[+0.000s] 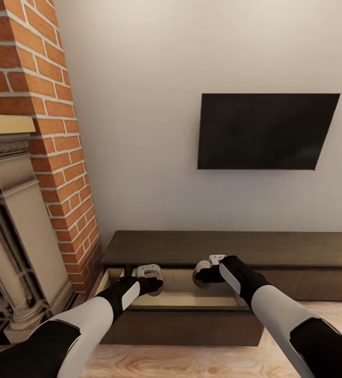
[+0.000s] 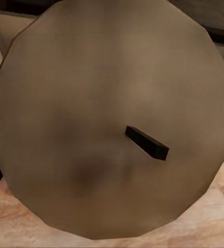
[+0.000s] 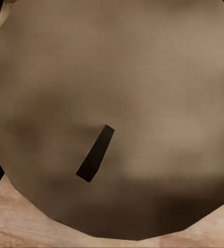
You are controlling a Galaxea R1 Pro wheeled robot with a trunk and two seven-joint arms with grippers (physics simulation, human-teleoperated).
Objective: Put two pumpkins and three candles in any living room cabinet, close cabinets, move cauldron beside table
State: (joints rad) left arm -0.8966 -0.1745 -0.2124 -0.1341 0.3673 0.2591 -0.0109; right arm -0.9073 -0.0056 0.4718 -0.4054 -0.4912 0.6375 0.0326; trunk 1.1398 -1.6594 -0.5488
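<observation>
Even soft light, wrist views blurred (close-up)

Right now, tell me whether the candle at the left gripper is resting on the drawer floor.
Cannot tell. In the left wrist view the candle hides its own base, showing just its wicked top over the room's wood floor. In the head view the left gripper covers it.
</observation>
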